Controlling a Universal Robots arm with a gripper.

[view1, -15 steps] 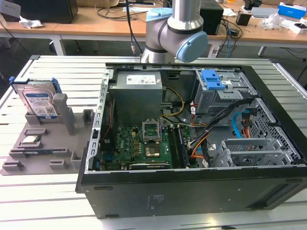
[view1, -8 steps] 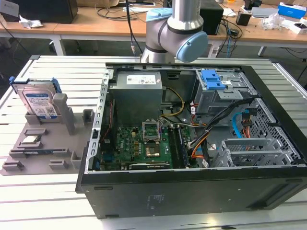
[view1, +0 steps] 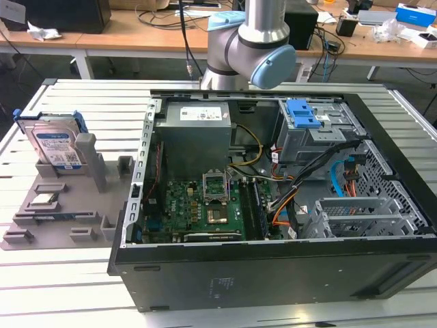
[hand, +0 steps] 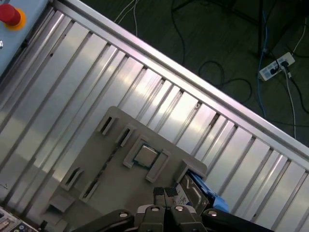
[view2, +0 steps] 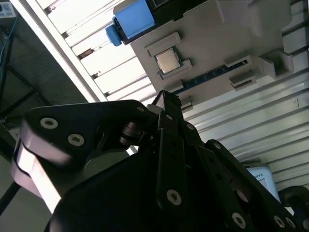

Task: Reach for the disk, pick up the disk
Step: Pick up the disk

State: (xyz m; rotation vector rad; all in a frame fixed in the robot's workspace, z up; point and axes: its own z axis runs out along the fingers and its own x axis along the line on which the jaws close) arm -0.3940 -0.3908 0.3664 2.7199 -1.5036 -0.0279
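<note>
On the grey tray, disk: the disk (view1: 58, 147) stands on edge in a slot at the tray's far end, at the exterior view's left, with its blue-and-white label facing the camera and blue rails along its sides.
Disk from the wrist: in the first wrist view the disk (hand: 193, 189) appears just beside the tool's tips, apart from them, with a blue rail at its outer side.
Tool: the tool (hand: 164, 192) hangs above the tray with its two black fingers pressed together and nothing between them. The second wrist view shows the tool (view2: 166, 99) the same way.
Tray: the grey moulded tray (view1: 82, 212) lies flat on the bench, beside the computer case.
Chip: a small square processor chip (view1: 44, 199) sits in a recess of the tray, nearer the camera than the disk.
Bench: the slatted aluminium bench (view1: 68, 287) carries both tray and case.
Computer case: the open black computer case (view1: 273, 280) lies on its side, with the motherboard and a blue latch piece (view1: 304, 113) exposed.
Arm: the arm (view1: 252, 41) rises behind the case's far edge.
</note>
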